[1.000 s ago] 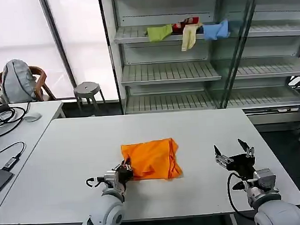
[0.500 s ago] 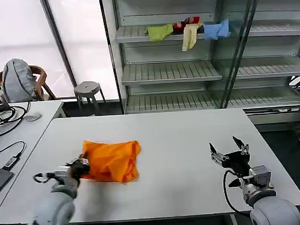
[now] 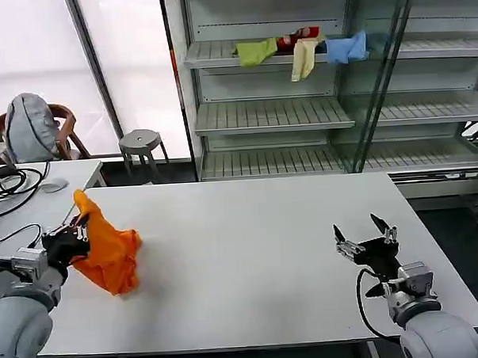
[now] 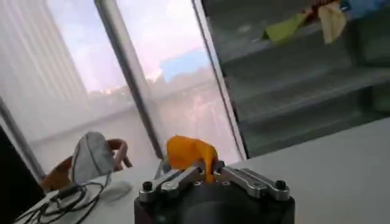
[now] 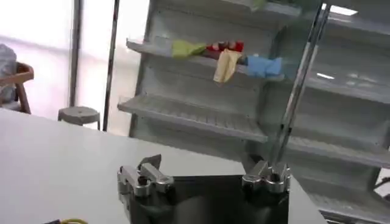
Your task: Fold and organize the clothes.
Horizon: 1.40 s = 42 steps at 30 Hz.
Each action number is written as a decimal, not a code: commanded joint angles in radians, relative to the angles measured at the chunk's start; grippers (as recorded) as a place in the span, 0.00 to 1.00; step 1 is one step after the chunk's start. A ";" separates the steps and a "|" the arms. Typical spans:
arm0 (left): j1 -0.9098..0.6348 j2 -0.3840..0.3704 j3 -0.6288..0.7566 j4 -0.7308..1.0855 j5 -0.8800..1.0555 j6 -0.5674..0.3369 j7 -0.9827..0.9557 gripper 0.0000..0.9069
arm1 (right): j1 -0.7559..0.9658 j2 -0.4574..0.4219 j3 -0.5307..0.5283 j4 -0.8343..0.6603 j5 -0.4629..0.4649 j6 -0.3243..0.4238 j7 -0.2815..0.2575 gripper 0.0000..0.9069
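A: Where is the orange T-shirt (image 3: 109, 250)?

B: At the left end of the white table (image 3: 258, 257), bunched into a loose bundle. Its upper part is lifted off the surface, and the lower folds hang down to the tabletop near the left edge.

A: What holds it?

B: The left gripper (image 3: 75, 234). Its fingers are pinched closed on a fold of the fabric, and a peak of cloth stands up above them. In the left wrist view the same orange fold (image 4: 189, 155) pokes up between the two metal fingers (image 4: 173, 180), which have closed tightly on it.

A: And the other arm?

B: The right gripper (image 3: 366, 239) sits over the right part of the table, well apart from the shirt, with its fingers spread wide and nothing between them. The right wrist view shows the two fingertips (image 5: 141, 178) far apart, with bare table beyond them.

A: Anything behind the table?

B: A metal shelving unit (image 3: 300, 113) behind glass doors. On its upper shelf lie small cloths: a green one (image 3: 255, 51), a red one (image 3: 298, 36), a cream one (image 3: 301, 59) hanging over the edge, and a blue one (image 3: 344, 47). A grey stool (image 3: 139, 141) stands by the window, and a side desk (image 3: 33, 196) with black cables (image 3: 9, 185) sits to the left of the table
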 commanded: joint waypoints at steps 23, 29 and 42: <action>-0.373 -0.487 0.882 0.258 0.426 -0.090 0.032 0.02 | 0.018 -0.051 0.080 0.007 0.006 0.014 0.049 1.00; -0.373 -0.518 0.922 0.286 0.445 -0.156 0.055 1.00 | 0.037 -0.067 0.091 -0.013 0.012 0.043 0.044 1.00; -0.360 -0.481 0.706 0.154 0.245 -0.193 0.062 1.00 | 0.086 -0.060 0.068 -0.050 0.007 0.046 0.036 1.00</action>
